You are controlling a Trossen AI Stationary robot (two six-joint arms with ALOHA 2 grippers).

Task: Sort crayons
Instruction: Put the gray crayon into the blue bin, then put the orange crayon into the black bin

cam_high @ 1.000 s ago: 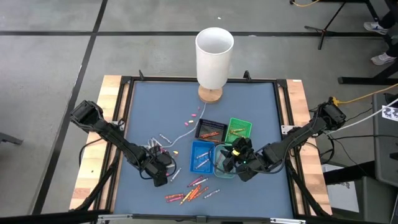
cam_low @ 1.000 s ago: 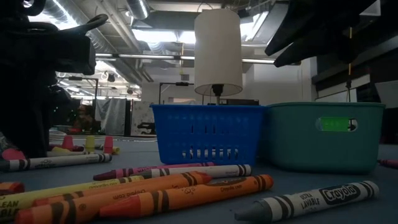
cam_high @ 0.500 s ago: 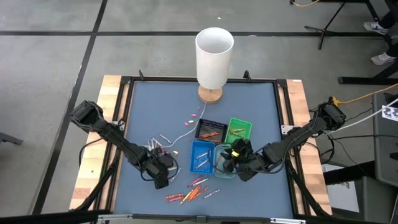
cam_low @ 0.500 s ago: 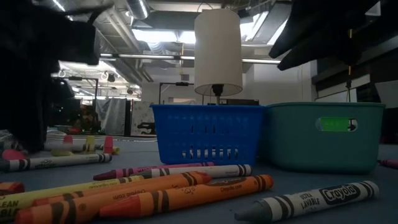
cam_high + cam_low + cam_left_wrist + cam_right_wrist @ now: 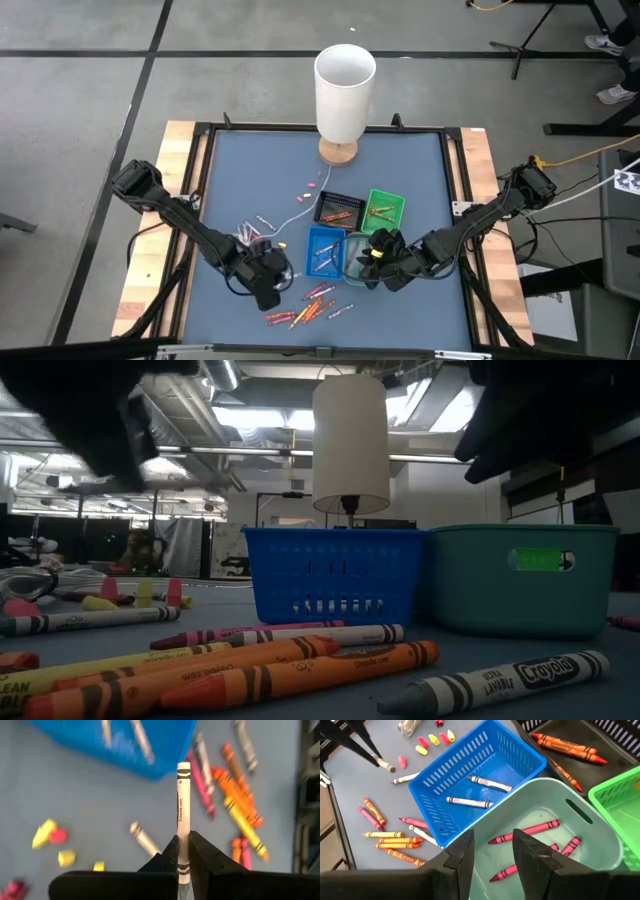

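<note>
My left gripper (image 5: 182,862), near the table's front left of centre (image 5: 268,283), is shut on a white crayon (image 5: 183,805). My right gripper (image 5: 492,855) hovers open over the teal tray (image 5: 560,820), which holds pink crayons (image 5: 525,832). The blue tray (image 5: 470,775) beside it holds two white crayons (image 5: 470,802). A black tray (image 5: 338,207) with orange crayons and a green tray (image 5: 385,208) stand behind. Several loose orange, yellow and pink crayons (image 5: 305,308) lie flat near the front edge. My left gripper pinches the white crayon between its two fingers near one end, by the black band (image 5: 182,868). The crayon runs along the fingers and sticks out ahead of them. The fingers slant down from the table's left. The crayon looks lifted clear of the table.
A tall white lamp (image 5: 344,95) on a wooden base stands at the far middle, its thin white cord (image 5: 290,215) running to a bundle (image 5: 247,233) at the left. Small pink and yellow crayon bits (image 5: 52,842) lie loose on the blue mat near the left gripper.
My left gripper has risen from the table and shifted a little toward the near edge and the blue tray; in the low view it has lifted out of the left foreground. My right gripper has turned somewhat at the wrist while staying over the teal tray.
</note>
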